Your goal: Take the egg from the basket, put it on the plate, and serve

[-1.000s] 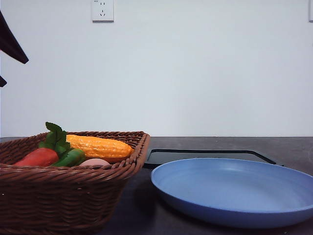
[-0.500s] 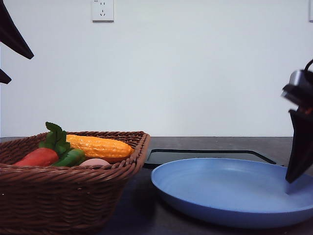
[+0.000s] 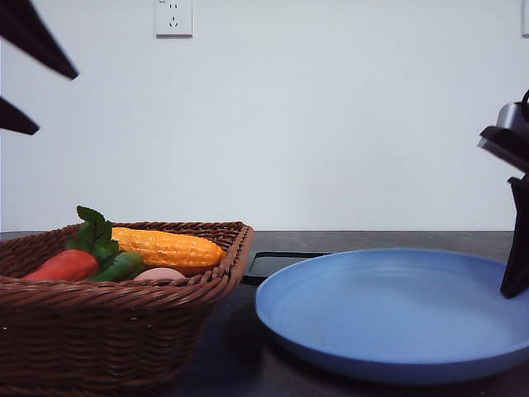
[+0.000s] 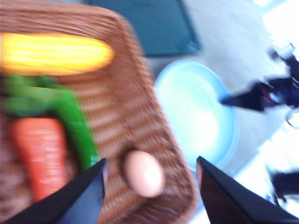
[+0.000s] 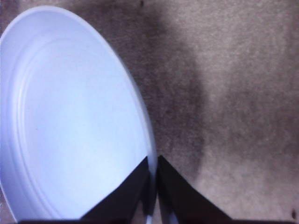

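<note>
White wall and a dark tabletop (image 3: 223,356) frame the scene. The right gripper (image 5: 153,179) is pinched on the plate (image 3: 388,318) at its rim, tilting it; a weak edge grip could let it slip or scrape. The left gripper (image 4: 152,179) hangs wide open and empty above the egg (image 4: 143,173), which lies in the basket (image 3: 107,331) near the carrot (image 4: 39,154), so a misaligned descent might nudge the egg away.

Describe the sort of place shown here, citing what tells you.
Probably an indoor lab bench staged as a kitchen, not a real one: a bare white wall with a socket, a dark table, and a basket of toy-like food beside a plate.
</note>
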{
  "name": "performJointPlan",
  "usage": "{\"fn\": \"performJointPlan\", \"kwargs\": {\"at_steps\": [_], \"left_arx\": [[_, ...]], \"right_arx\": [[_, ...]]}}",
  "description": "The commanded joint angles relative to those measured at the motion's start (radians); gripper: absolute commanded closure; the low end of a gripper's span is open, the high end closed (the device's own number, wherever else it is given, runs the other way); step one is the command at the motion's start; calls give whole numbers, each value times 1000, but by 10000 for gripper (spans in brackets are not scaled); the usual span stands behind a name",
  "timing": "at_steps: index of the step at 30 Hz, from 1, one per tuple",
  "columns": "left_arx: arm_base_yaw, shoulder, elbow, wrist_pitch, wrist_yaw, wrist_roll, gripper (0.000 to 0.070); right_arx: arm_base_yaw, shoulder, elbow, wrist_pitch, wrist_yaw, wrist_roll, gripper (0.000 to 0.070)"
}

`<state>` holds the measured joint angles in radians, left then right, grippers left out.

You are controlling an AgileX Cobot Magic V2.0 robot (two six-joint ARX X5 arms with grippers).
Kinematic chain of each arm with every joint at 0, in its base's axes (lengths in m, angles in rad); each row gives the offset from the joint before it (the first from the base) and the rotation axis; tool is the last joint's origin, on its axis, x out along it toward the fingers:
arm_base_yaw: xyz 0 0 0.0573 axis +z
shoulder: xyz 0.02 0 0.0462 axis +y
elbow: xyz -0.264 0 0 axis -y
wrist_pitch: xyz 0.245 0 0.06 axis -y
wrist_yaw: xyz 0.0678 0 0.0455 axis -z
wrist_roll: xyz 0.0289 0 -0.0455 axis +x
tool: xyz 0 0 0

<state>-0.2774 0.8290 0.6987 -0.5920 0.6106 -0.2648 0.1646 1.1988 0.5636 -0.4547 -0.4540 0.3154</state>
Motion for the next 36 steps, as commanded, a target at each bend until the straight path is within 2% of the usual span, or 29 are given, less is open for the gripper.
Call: {"fn": "performJointPlan", "kwargs": {"at_steps": [1, 5, 11, 17, 22, 26, 36], "left_arx": [[-37, 9, 13, 15, 6, -46, 305], [-149, 24, 13, 40, -62, -117, 305], [-332, 98, 14, 74, -210, -149, 305], [-452, 232, 15, 91, -315, -200, 305], [-484, 342, 38, 88, -382, -201, 305], [-485, 418, 76, 91, -403, -199, 306], [-485, 556, 114, 89, -415, -193, 307]], "right_arx": [[2, -13, -1, -6, 3, 7, 700], [2, -60, -1, -33, 31, 2, 700], [2, -90, -1, -37, 38, 0, 700], [2, -91, -1, -41, 36, -2, 700], [2, -91, -1, -46, 36, -2, 700], [2, -91, -1, -59, 36, -11, 700], [2, -91, -1, -63, 36, -17, 700]]}}
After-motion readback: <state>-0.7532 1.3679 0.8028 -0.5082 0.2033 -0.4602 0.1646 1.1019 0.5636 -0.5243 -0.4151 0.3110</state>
